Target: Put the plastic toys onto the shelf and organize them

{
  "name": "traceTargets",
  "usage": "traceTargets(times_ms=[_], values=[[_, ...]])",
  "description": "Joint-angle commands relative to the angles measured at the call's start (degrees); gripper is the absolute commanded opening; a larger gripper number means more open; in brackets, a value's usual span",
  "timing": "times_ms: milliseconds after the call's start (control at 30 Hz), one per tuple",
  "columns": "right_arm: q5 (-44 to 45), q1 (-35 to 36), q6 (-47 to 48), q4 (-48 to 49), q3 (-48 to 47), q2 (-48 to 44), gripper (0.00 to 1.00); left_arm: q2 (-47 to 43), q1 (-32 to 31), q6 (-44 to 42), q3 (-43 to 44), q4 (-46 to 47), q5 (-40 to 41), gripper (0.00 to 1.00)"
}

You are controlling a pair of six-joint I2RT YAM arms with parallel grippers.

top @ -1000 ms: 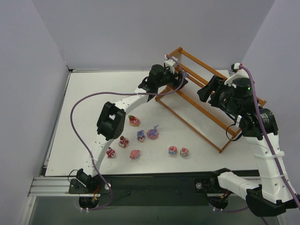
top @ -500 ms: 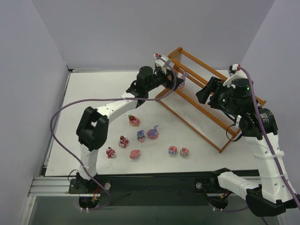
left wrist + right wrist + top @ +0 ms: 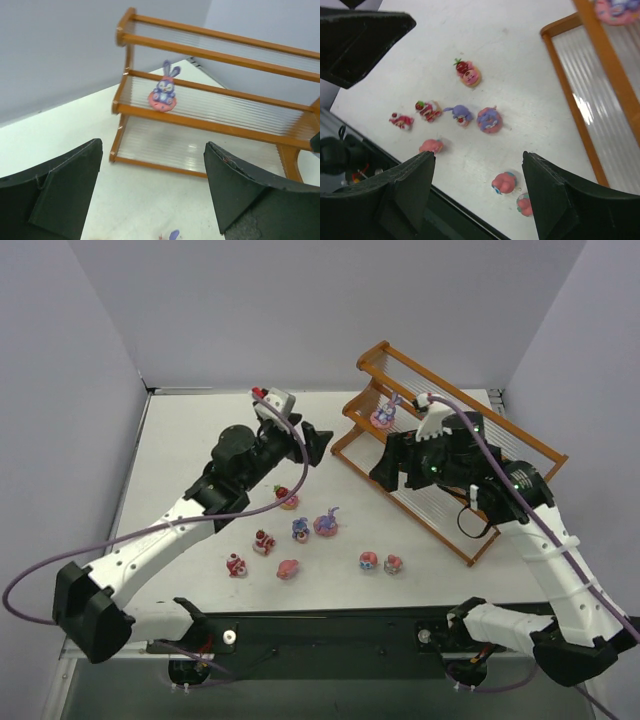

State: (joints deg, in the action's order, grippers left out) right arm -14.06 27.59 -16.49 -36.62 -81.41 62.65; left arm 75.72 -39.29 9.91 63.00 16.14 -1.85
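Observation:
The shelf (image 3: 450, 455) stands at the back right, an orange-brown rack with three tiers. One purple bunny toy (image 3: 385, 414) on a pink base sits near the left end of its middle tier, as the left wrist view (image 3: 163, 95) shows. Several pink, red and purple toys lie on the table, among them a purple bunny (image 3: 325, 524) and a pink pair (image 3: 368, 561). My left gripper (image 3: 315, 445) is open and empty, left of the shelf. My right gripper (image 3: 385, 472) is open and empty above the table before the shelf, over the pink pair (image 3: 503, 182).
The shelf's lower left corner (image 3: 547, 35) shows at the top right of the right wrist view. My left gripper's finger (image 3: 360, 40) shows at the top left of the right wrist view. The black front rail (image 3: 330, 625) runs along the table's near edge. Grey walls enclose the table.
My left gripper has drawn back left from the shelf, leaving the purple bunny on the middle tier. My right gripper has swung left and down from over the shelf toward the table toys.

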Motion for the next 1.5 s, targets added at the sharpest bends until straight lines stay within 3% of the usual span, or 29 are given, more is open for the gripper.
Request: traceTargets(times_ms=[0, 233, 533, 767, 1033, 1233, 1467], values=[[-4.4, 7.4, 5.2, 5.1, 1.1, 4.8, 0.72, -8.6, -0.3, 3.3, -5.4, -13.5, 13.9, 0.92], [-7.1, 17.9, 12.3, 11.2, 2.7, 16.8, 0.68, -21.5, 0.1, 10.3, -8.4, -33.5, 30.5, 0.91], [-10.7, 20.9, 18.2, 17.5, 3.4, 30.1, 0.59, -29.3, 0.9, 12.8, -6.8, -45.1, 33.1, 0.91], [-9.5, 23.8, 23.1, 17.6, 2.7, 36.4, 0.56, -33.3, 1.0, 12.3, -6.7, -48.2, 32.4, 0.91], [-0.5, 25.4, 26.5, 19.1, 2.2, 41.3, 0.51, -33.6, 1.1, 9.8, -6.2, -47.6, 32.2, 0.91], [5.7, 26.0, 26.8, 20.7, 2.9, 40.7, 0.49, -32.8, 1.2, 8.3, -5.7, -47.7, 31.7, 0.91], [5.2, 26.0, 25.1, 17.7, 1.9, 36.7, 0.50, -33.4, 1.5, 8.1, -6.6, -46.9, 31.6, 0.91]])
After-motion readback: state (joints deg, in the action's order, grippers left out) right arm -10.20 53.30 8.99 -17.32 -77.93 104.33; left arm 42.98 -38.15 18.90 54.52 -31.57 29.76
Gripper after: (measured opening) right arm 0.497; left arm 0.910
